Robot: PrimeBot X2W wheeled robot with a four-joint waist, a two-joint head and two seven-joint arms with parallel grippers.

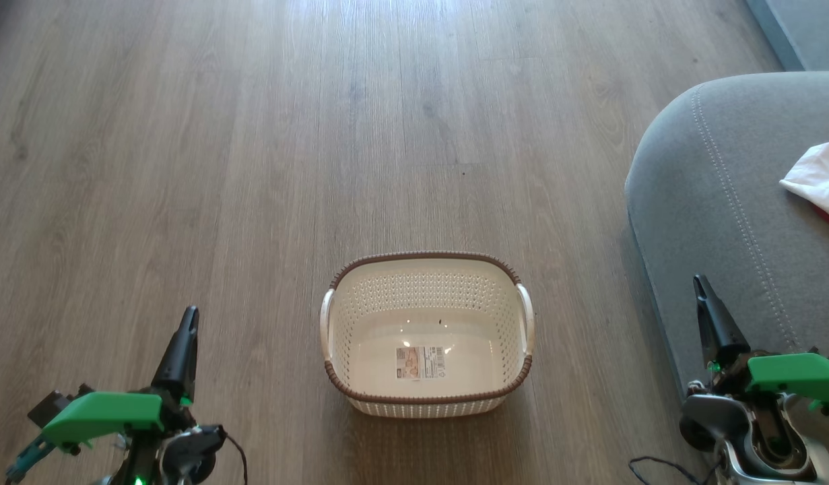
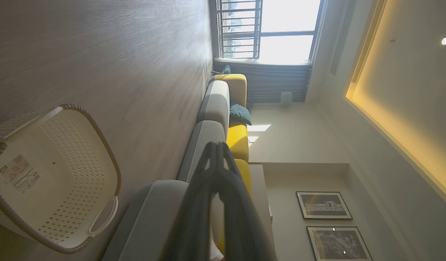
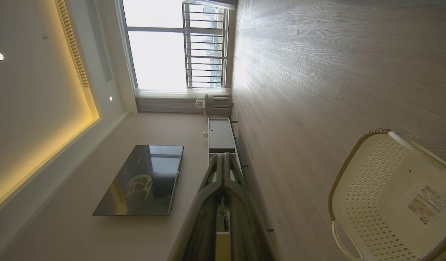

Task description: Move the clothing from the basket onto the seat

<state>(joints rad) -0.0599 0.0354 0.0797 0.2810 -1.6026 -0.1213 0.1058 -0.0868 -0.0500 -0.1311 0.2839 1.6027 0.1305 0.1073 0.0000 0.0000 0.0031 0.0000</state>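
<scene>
The cream basket (image 1: pixel 427 269) with a brown rim stands on the wood floor in the middle of the head view, nothing in it but its label sticker; it also shows as the basket (image 2: pixel 81 174) and the basket (image 3: pixel 371 174) in the wrist views. The grey seat (image 1: pixel 717 202) fills the right side, and a white and red piece of clothing (image 1: pixel 818 176) lies on it at the right edge. My left gripper (image 1: pixel 188 322) is shut and holds nothing, low at the left of the basket. My right gripper (image 1: pixel 701 285) is shut and holds nothing, in front of the seat's edge.
Wood floor (image 1: pixel 252 135) stretches all around the basket. The left wrist view shows a long grey and yellow sofa (image 2: pixel 217 105) with a teal cushion. A dark television (image 3: pixel 143 181) and a low cabinet (image 3: pixel 221 136) stand along the wall in the right wrist view.
</scene>
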